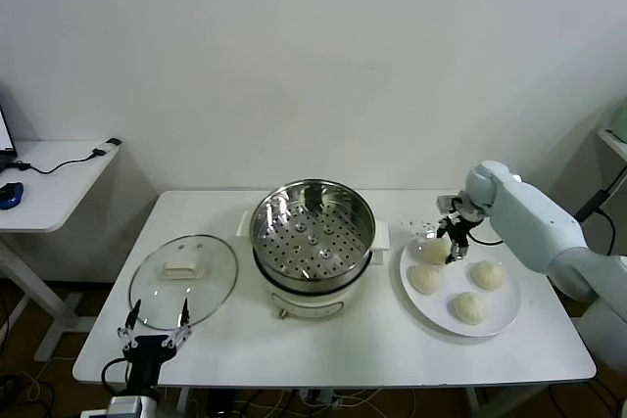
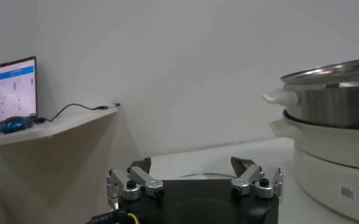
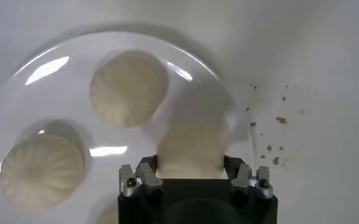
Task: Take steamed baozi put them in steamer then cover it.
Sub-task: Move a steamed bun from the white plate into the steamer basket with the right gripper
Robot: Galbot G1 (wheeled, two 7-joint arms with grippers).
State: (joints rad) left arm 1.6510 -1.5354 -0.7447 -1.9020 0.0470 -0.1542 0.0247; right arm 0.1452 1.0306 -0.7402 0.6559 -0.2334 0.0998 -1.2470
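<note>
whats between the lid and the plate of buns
The steamer, open and empty, stands between the lid and the plate in the head view.

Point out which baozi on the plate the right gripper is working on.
The baozi at the plate's far-left edge, nearest the steamer: the right gripper holds it in its jaws. The other three lie untouched.

Lab/office test room: bare white walls, white bench (image 1: 245, 354), side desk (image 1: 54, 168) with laptop (image 2: 11, 91), mouse (image 1: 10, 195), cabling.
</note>
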